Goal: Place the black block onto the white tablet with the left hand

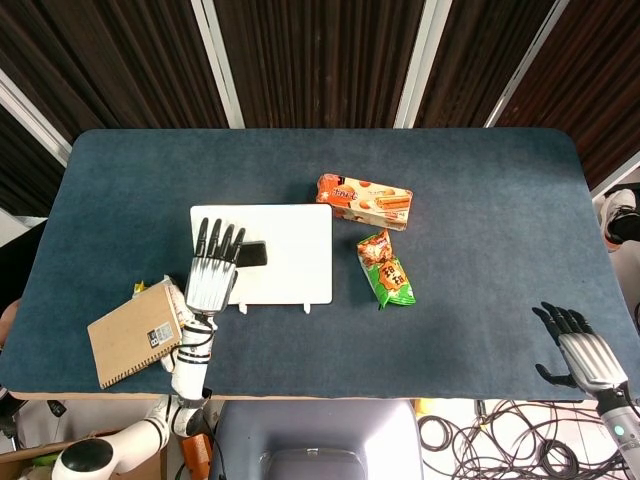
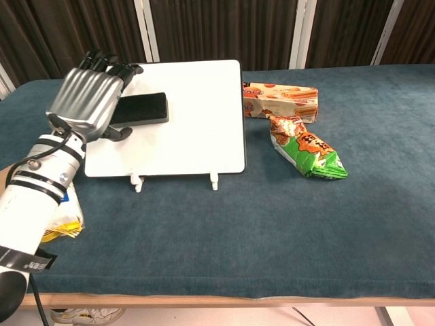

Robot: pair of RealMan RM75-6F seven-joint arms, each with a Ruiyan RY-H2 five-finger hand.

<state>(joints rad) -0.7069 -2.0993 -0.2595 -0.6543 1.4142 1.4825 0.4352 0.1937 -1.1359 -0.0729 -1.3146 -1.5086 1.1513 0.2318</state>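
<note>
The black block (image 1: 254, 254) (image 2: 141, 109) lies flat on the left part of the white tablet (image 1: 292, 252) (image 2: 192, 129). My left hand (image 1: 213, 272) (image 2: 87, 99) hovers at the tablet's left edge, raised a little, fingers stretched out and holding nothing. Its fingertips reach just over the block's left end, and I cannot tell whether they touch it. My right hand (image 1: 580, 352) rests far off at the table's front right corner with its fingers apart and empty; only the head view shows it.
An orange biscuit box (image 1: 365, 200) (image 2: 280, 100) and a green snack bag (image 1: 387, 270) (image 2: 306, 147) lie just right of the tablet. A brown spiral notebook (image 1: 135, 332) with a yellow packet (image 2: 58, 221) sits at the front left, under my left forearm.
</note>
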